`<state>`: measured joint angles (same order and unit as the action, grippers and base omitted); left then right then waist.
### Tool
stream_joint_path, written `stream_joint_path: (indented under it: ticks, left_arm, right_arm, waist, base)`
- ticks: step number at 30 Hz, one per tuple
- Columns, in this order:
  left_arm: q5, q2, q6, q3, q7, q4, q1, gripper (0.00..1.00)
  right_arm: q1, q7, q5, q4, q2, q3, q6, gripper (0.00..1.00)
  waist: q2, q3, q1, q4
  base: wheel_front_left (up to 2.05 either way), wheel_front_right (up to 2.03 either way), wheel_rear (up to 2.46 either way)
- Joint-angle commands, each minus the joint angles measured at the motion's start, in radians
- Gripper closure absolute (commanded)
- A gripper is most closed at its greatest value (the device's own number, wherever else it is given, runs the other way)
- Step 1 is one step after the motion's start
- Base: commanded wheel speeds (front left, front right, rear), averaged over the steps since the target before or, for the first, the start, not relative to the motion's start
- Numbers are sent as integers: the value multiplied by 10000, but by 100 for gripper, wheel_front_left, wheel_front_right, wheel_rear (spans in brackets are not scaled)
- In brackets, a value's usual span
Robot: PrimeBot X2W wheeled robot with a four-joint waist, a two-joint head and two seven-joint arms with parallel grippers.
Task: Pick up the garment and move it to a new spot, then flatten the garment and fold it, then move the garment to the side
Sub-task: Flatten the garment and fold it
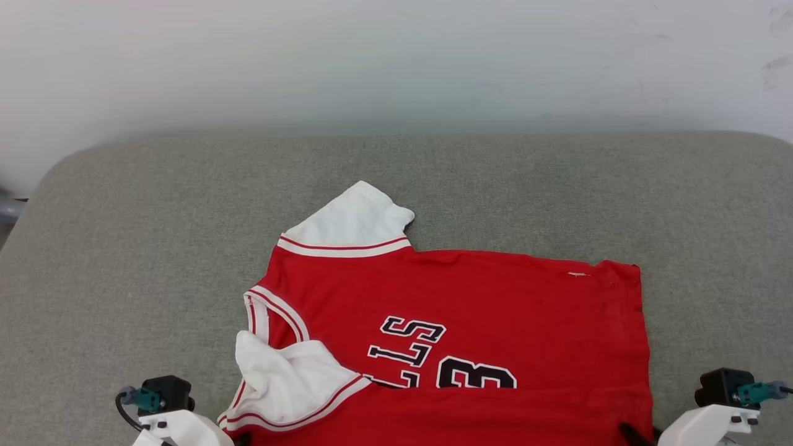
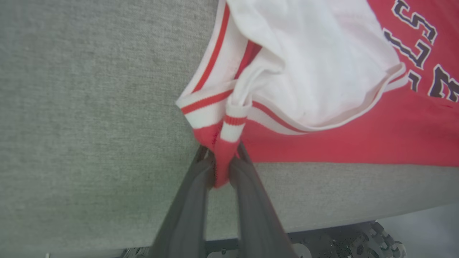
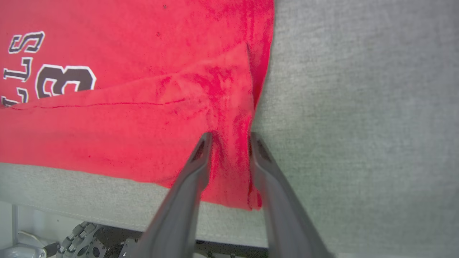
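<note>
The garment (image 1: 471,297) is a bright red jersey with white sleeves and black-and-white lettering. It lies on the grey padded table (image 1: 124,248), its near edge folded over the lettering. In the left wrist view my left gripper (image 2: 223,161) is shut on the garment (image 2: 322,71), pinching a bunched strip of striped trim at the near left corner. My right gripper (image 3: 229,139) is at the garment's (image 3: 125,107) near right corner, by the table's front edge. Its fingers stand apart, with wrinkled red fabric lying loose between them.
A white wall (image 1: 396,62) rises behind the table. Bare grey surface runs to the left, right and far side of the jersey. The table's front edge (image 2: 322,222) is just under both grippers, and my wheeled base (image 3: 82,236) shows below it.
</note>
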<state>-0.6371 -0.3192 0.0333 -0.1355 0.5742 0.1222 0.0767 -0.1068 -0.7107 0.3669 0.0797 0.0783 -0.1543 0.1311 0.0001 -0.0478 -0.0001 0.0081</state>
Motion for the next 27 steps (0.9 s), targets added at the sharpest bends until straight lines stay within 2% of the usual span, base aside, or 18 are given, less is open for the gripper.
stream_joint_path:
  ticks: [1,8,13,19,27]
  left_arm:
    - [74,-23,-49,6,-115,43,-165,0]
    - [600,-79,-188,-34,-1215,-63,-652,0]
    - [1104,70,-278,-138,-2404,-442,-1284,0]
    - [1625,205,-475,-262,-3679,-275,-2581,0]
    - [1901,119,-792,-307,-4156,812,-5269,0]
  right_arm:
    - [11,296,-27,-54,-30,90,-8,0]
    - [245,3884,-31,-335,350,555,-8,0]
    - [334,5550,-468,-599,440,604,-8,0]
    - [599,6144,-848,-1309,338,653,-8,0]
    - [1422,6103,-1125,-1904,38,657,-8,0]
  waist:
    - [-1,26,1,-6]
    - [-1,409,1,-49]
    - [-1,495,1,-106]
    - [-1,-70,1,-418]
    - [-1,-1452,1,-1105]
  base:
    - [0,0,0]
    - [0,0,0]
    - [0,0,0]
    - [0,0,0]
    - [0,0,0]
